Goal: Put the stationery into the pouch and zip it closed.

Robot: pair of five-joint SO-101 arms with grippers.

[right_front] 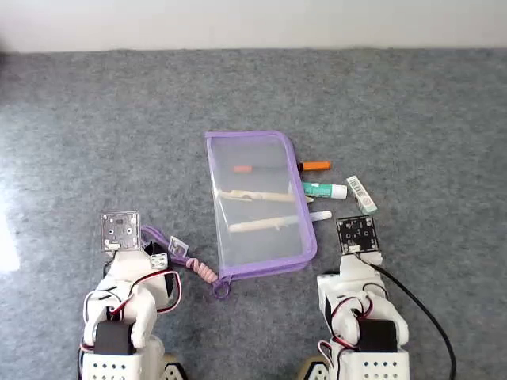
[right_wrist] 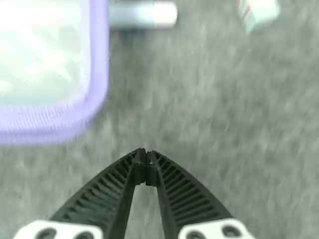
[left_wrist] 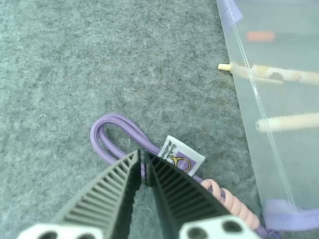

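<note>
Two grippers are recorded w/ jaws pressed together: left gripper (left_wrist: 142,155) at the purple strap (left_wrist: 107,134), right gripper (right_wrist: 145,152) over carpet (right_wrist: 224,99) nr the pouch (right_front: 253,206) corner. Orange pen (right_front: 315,165), glue stick (right_front: 325,190) and eraser (right_front: 361,195) are noted at the pouch's right edge.

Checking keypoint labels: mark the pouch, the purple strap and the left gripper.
pouch (right_front: 269,267), high view, purple bottom edge.
purple strap (left_wrist: 113,119), left wrist view, top of loop.
left gripper (left_wrist: 141,155), left wrist view, midway between fingertips.

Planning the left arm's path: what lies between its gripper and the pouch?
In the left wrist view, a white label and a pink coiled cord lie between the left gripper and the pouch.
</note>
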